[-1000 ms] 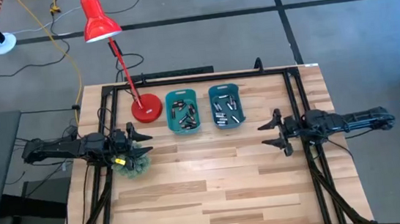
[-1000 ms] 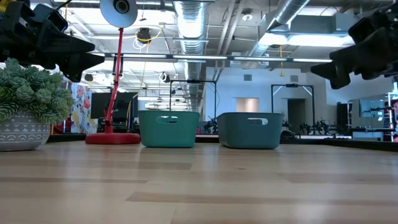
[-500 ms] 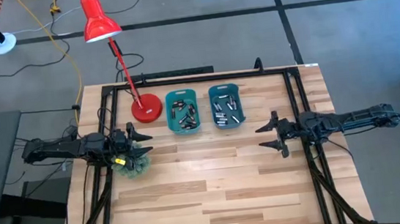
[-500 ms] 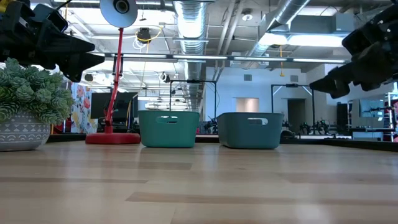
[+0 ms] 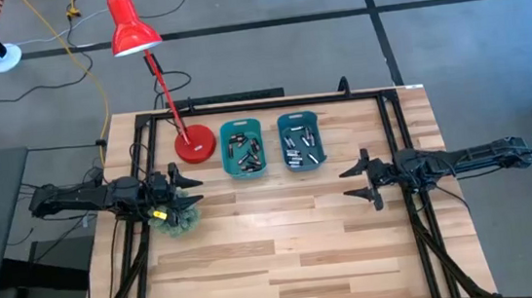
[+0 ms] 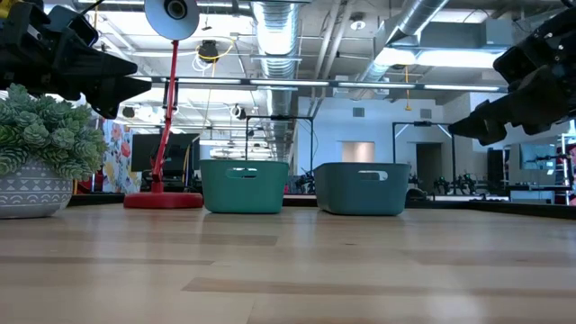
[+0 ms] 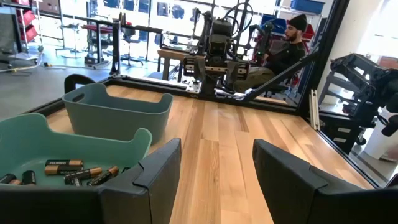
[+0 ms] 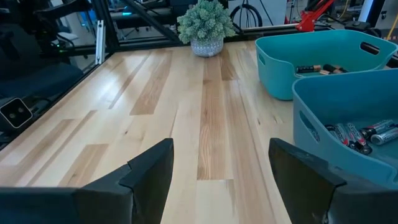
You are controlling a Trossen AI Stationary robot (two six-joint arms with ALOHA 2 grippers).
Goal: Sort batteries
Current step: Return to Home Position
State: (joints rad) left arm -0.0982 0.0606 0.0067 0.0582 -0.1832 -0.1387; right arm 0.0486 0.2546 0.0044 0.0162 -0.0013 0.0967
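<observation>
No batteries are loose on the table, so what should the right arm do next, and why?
Probably draw the right end effector back toward its own side: it is open and empty, and the batteries lie in the bins. The left end effector waits above the plant.

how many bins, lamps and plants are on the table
bins: 2
lamp: 1
plant: 1
total: 4
</observation>
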